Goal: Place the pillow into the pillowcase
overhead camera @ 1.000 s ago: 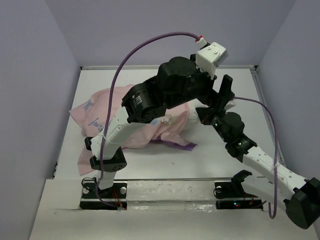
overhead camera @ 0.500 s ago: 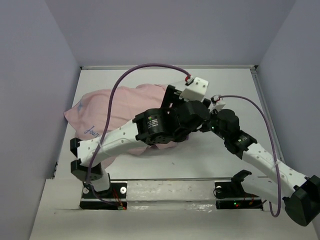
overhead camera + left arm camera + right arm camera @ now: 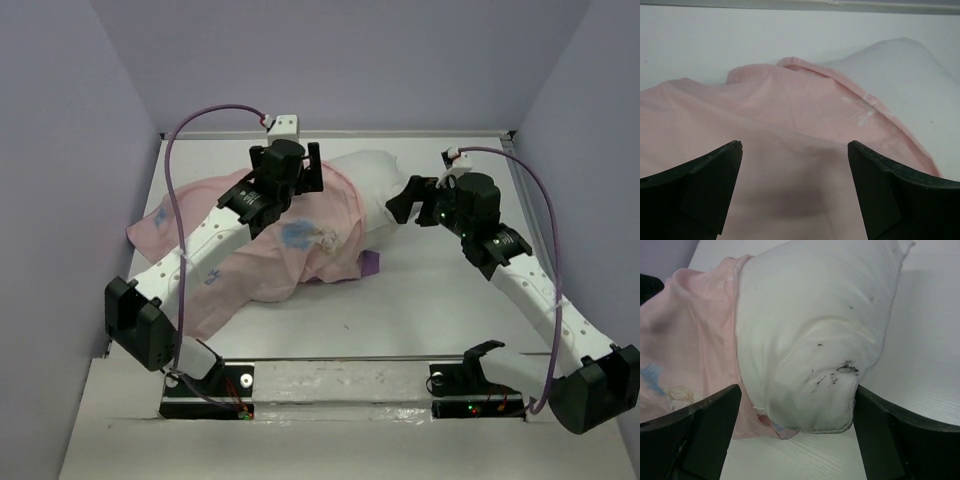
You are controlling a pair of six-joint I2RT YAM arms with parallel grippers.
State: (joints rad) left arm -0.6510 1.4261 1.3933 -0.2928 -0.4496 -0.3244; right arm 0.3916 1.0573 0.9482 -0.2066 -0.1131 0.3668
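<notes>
The pale pink pillowcase (image 3: 250, 240) lies crumpled across the left and middle of the table, with a purple edge showing at its lower right. The white pillow (image 3: 375, 180) sticks out of its right end, and the rest is inside the fabric. My left gripper (image 3: 287, 162) hovers open over the far part of the pillowcase (image 3: 790, 110), and nothing is between its fingers (image 3: 715, 185). My right gripper (image 3: 405, 197) stands open at the pillow's bare end. A smudged corner of the pillow (image 3: 810, 315) sits between its spread fingers (image 3: 700, 435), beside the pillowcase's hem (image 3: 690, 330).
Lavender walls close the table at left, back and right, and a raised rim (image 3: 340, 133) runs along the back. The arm bases sit on a rail (image 3: 340, 375) at the near edge. Bare white table (image 3: 420, 300) lies in front of the pillow.
The right gripper has opened, letting go, and stayed near the pillow's right end. The left arm has swung down and to the left. The bundle now lies flatter.
</notes>
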